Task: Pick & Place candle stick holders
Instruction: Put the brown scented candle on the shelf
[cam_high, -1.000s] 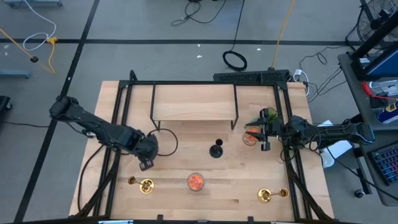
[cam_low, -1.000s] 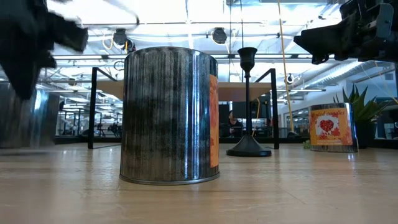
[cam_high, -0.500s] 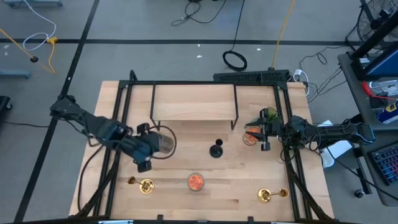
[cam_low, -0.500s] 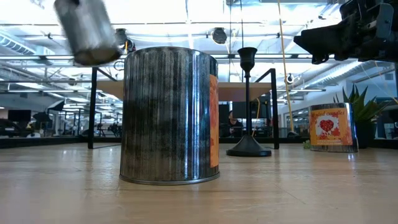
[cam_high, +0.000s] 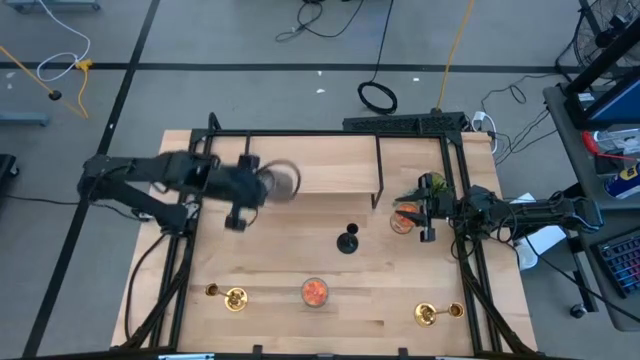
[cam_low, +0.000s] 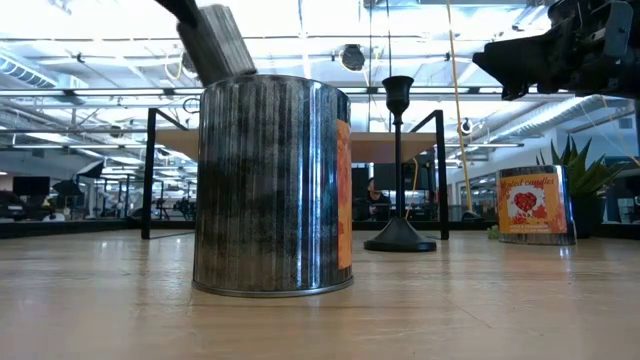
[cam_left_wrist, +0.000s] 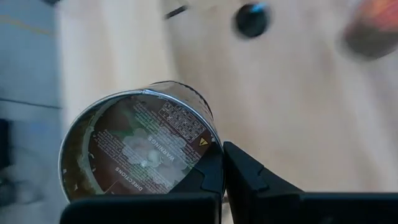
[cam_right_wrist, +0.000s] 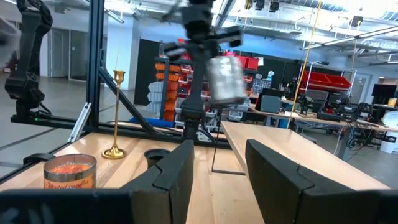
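The left gripper (cam_high: 262, 186) is up in the air over the raised shelf (cam_high: 312, 165), clamped on a grey jar (cam_high: 283, 180) that rides tilted, its base showing in the left wrist view. That is no holder. All three holders stand upright, long axes vertical: the black holder (cam_high: 347, 241) mid-table, one brass holder (cam_high: 234, 298) at the front left, the other brass holder (cam_high: 427, 315) at the front right. The black one lies toward the front and right of the left gripper, well apart. The right gripper (cam_high: 428, 220) hovers just beside the orange jar (cam_high: 402, 221), fingers parted with nothing between them, and it looks nearer the black holder. A second orange jar (cam_high: 314, 290) sits front centre
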